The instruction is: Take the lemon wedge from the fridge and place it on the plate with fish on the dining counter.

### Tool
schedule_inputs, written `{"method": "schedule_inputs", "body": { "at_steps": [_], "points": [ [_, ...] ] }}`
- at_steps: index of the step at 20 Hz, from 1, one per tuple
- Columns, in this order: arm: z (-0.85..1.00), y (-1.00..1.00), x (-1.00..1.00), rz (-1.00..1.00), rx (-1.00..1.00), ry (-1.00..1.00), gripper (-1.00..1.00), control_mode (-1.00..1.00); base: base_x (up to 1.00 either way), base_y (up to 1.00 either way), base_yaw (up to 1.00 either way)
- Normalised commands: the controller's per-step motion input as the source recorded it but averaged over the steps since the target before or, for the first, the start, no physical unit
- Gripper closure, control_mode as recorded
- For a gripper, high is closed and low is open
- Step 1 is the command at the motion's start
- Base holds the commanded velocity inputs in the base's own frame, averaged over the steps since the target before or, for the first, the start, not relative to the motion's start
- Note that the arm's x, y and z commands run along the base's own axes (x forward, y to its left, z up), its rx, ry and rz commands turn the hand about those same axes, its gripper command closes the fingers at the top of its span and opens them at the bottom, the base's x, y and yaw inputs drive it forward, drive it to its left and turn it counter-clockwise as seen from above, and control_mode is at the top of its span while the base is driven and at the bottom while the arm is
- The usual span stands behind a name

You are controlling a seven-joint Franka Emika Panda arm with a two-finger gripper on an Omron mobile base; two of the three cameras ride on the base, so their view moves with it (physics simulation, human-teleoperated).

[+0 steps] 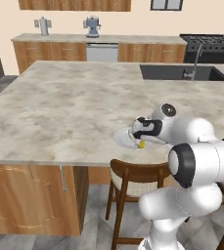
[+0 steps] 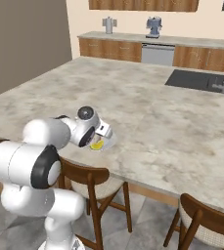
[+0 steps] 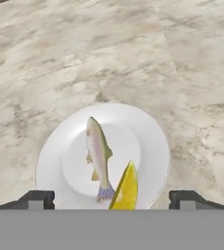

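Hand (image 3: 111, 197) open, fingers spread wide over plate (image 3: 150, 132); lemon wedge (image 3: 125, 189) beside fish (image 3: 98, 156). No readable writing.

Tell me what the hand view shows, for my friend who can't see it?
A white plate sits on the marbled counter with a small fish on it. A yellow lemon wedge lies by the fish's tail. The gripper is open above the plate, its two dark fingertips wide apart.

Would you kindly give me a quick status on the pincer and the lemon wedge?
Pincer open, above the plate. Lemon wedge over the plate, beside the fish, between the tips. Nothing in the way.
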Motion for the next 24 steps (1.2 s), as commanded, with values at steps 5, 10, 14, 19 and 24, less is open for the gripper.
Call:
{"method": "schedule_inputs", "body": {
  "at_steps": [5, 10, 14, 19, 24],
  "points": [
    [0.82, 0.17, -1.0, 0.05, 0.0, 0.11, -1.0, -1.0, 0.0, 0.0, 0.0],
    [0.06, 0.35, -1.0, 0.02, -0.02, 0.04, -1.0, -1.0, 0.0, 0.0, 0.0],
    [-0.27, 0.34, -1.0, 0.0, -0.02, -0.04, -1.0, -1.0, 0.0, 0.0, 0.0],
    [-0.34, 0.5, -1.0, -0.14, 0.01, -0.38, -1.0, -1.0, 0.0, 0.0, 0.0],
    [0.11, 1.0, -1.0, 0.0, -0.19, -0.76, -1.0, -1.0, 0.0, 0.0, 0.0]
  ]
}}
